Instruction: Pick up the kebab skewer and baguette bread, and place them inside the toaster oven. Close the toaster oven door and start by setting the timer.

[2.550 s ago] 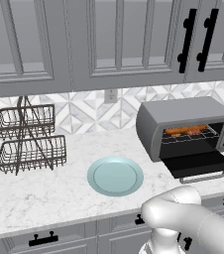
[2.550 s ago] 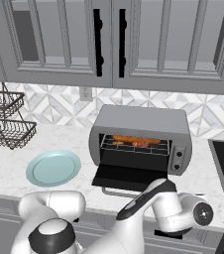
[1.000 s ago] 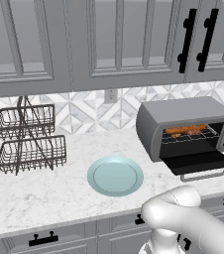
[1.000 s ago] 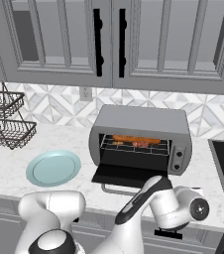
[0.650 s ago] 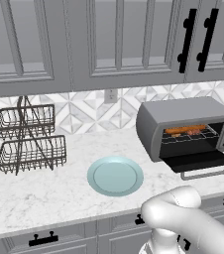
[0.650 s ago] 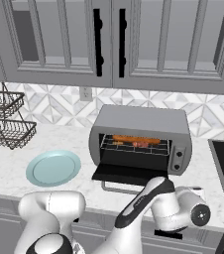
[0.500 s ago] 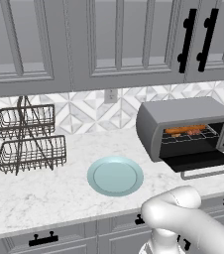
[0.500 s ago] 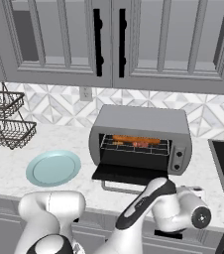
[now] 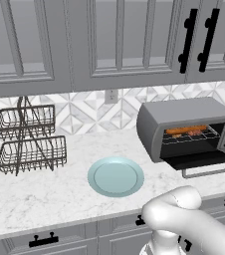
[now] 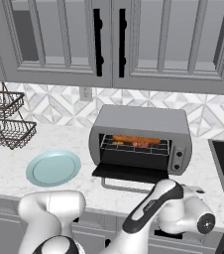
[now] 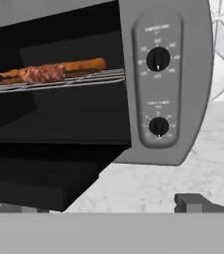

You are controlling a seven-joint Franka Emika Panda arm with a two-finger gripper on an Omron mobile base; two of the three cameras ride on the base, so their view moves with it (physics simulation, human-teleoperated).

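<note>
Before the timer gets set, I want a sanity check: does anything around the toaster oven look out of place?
Yes: the toaster oven door hangs open, though the kebab skewer and baguette bread already lie on the rack. Nothing looks spilled or damaged.

Kebab skewer (image 11: 42, 73) and baguette bread (image 11: 82, 64) on rack inside toaster oven (image 10: 141, 121), plate (image 10: 53, 167) to its left

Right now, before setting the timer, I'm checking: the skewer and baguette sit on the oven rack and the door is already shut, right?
Not quite. The kebab skewer and baguette bread do sit on the rack, but the toaster oven door hangs open, only partly raised, as the right base view shows.
</note>
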